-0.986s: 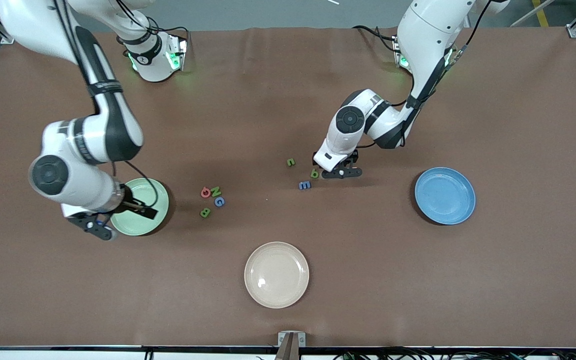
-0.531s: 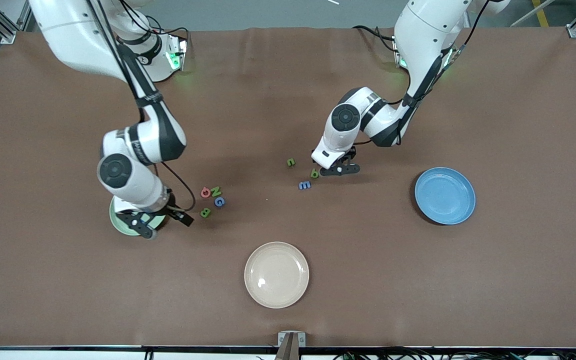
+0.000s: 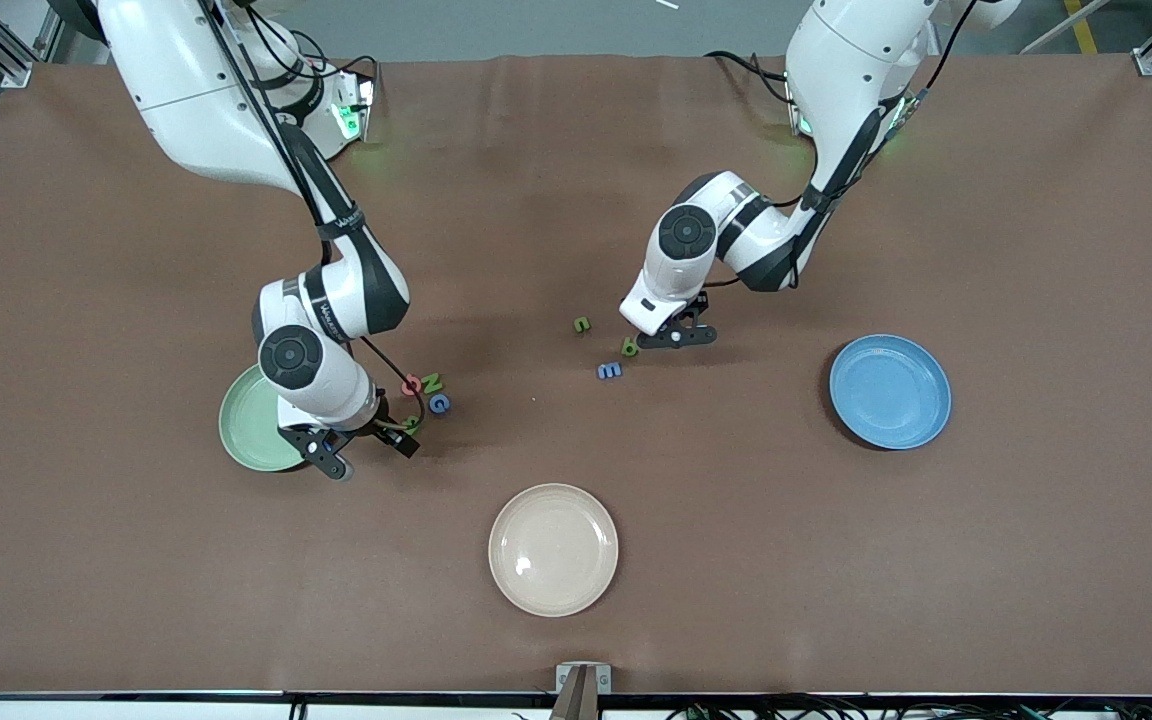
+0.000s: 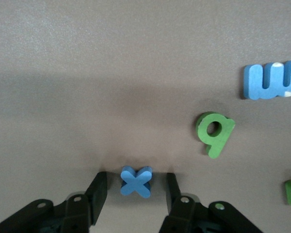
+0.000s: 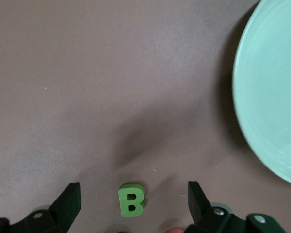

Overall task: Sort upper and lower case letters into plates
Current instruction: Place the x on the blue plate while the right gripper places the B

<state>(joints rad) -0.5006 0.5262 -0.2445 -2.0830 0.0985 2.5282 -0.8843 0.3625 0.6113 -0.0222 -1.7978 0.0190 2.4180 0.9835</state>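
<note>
My left gripper (image 3: 674,337) is low over the table's middle. In the left wrist view a small blue x (image 4: 136,181) lies on the table between that gripper's (image 4: 136,175) fingers, with a narrow gap on each side, so it is open; the front view hides the x. My right gripper (image 3: 376,445) hangs beside the mint green plate (image 3: 246,430). In its wrist view the right gripper (image 5: 134,189) is wide open over a green B (image 5: 131,200), with the mint plate's rim (image 5: 271,97) beside it. The blue plate (image 3: 889,391) sits toward the left arm's end and holds nothing.
A red letter (image 3: 411,384), a green N (image 3: 432,380) and a blue letter (image 3: 439,403) lie close to the green B (image 3: 413,424). A small green letter (image 3: 582,324), a green b-shaped letter (image 3: 629,347) and a blue m (image 3: 609,370) lie near the left gripper. A cream plate (image 3: 553,549) sits nearest the front camera.
My right arm has swung from over the mint plate toward the table's middle, ending over the green B. The left gripper's fingers have drawn in around the blue x.
</note>
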